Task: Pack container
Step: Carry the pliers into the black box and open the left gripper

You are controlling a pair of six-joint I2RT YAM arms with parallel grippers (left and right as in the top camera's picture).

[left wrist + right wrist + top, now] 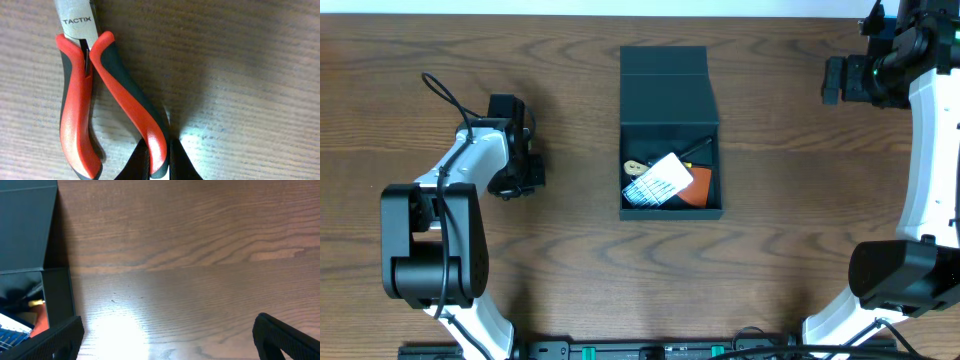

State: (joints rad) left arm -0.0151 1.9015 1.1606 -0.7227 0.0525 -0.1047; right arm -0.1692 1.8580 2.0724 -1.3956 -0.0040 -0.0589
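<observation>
At the bottom of the left wrist view, the left gripper is pressed together on one handle of the red-and-black-handled steel pliers. Its black fingers pinch the tail of the right-hand handle. The other handle lies free on the brown wood-grain table, and the grey head marked TACTIX points to the top left of the frame. Gripping a single handle near its end looks like a choice forced by the tool lying flat – it is probably the only part the fingers can straddle. The pliers may swing or slip once lifted.

The right gripper is spread wide over bare table with nothing between its fingers, parked at the upper right of the overhead view, apparently out of the way.

Further off, at the centre of the overhead view, stands the container – a dark teal-green rigid cardboard box. Its flap lid is folded back toward the top of the frame so the cavity is open. A blue-and-white ribbed case and an orange item lie inside. The pliers are well apart from it.
</observation>
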